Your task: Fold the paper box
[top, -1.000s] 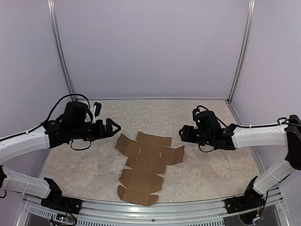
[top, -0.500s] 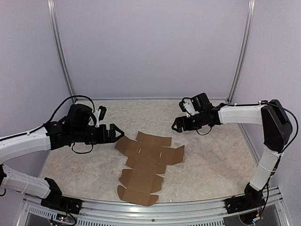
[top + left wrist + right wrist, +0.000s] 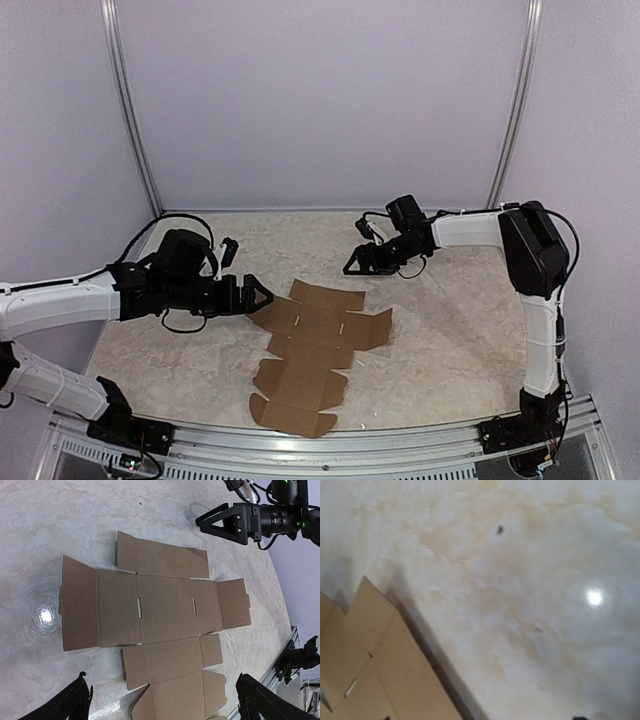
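Observation:
The paper box [image 3: 315, 345] is a flat brown die-cut cardboard sheet with flaps and tabs, lying on the table's middle. It fills the left wrist view [image 3: 160, 615], and a corner shows in the right wrist view [image 3: 370, 670]. My left gripper [image 3: 258, 297] is open and empty, high over the sheet's far-left flap; its fingertips [image 3: 75, 702] stand wide apart over the sheet. My right gripper [image 3: 355, 262] is open and empty, just beyond the sheet's far edge, and also shows in the left wrist view [image 3: 225, 522]. Its own fingers are almost out of the right wrist view.
The marbled tabletop [image 3: 450, 340] is walled by pale panels at the back and sides, with metal posts [image 3: 505, 130] in the far corners. A metal rail [image 3: 350, 440] runs along the near edge.
My right arm has stretched out and swung its gripper farther back and to the left. My left gripper has moved down and right, close to the sheet's left flap. The sheet has not moved.

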Controlling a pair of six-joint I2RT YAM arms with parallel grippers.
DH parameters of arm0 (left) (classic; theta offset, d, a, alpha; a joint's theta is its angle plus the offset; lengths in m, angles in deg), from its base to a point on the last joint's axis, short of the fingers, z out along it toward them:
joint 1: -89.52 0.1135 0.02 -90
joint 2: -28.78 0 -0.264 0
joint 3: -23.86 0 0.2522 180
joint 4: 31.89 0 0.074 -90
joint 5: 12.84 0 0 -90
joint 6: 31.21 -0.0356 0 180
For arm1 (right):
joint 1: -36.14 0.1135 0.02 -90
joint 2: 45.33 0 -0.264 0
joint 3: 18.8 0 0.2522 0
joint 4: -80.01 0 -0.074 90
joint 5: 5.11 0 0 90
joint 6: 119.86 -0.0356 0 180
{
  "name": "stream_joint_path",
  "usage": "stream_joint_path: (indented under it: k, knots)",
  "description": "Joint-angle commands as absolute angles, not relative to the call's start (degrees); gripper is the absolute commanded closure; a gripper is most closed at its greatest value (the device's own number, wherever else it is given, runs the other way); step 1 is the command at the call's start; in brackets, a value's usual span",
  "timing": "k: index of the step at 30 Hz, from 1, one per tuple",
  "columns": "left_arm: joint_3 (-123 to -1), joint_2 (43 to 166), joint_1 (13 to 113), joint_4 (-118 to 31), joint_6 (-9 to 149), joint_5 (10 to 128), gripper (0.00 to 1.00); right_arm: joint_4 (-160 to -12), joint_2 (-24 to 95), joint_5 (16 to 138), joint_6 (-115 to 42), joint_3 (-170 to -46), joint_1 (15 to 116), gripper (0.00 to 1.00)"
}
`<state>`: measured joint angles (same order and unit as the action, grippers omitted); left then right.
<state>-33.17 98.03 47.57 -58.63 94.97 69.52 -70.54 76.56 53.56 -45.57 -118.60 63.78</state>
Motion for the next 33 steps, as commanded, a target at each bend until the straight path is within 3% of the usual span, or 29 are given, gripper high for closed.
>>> stream_joint_path:
  k: [1,15,26,33]
  knots:
    - [-32.91,100.12,47.18,-57.31,95.44,68.43,0.01,-66.32,80.98,46.72,-43.9,-122.52,63.23,0.26]
    - [-35.79,103.63,48.34,-58.18,94.21,67.34,0.01,-63.76,88.84,35.88,-42.01,-125.79,63.34,0.35]
    - [-36.25,103.32,48.98,-59.0,93.77,67.15,0.01,-61.04,91.55,32.54,-39.28,-126.13,64.28,0.41]
    - [-36.69,103.05,49.44,-59.72,93.42,66.87,0.01,-59.89,92.46,32.39,-38.48,-126.42,65.08,0.49]
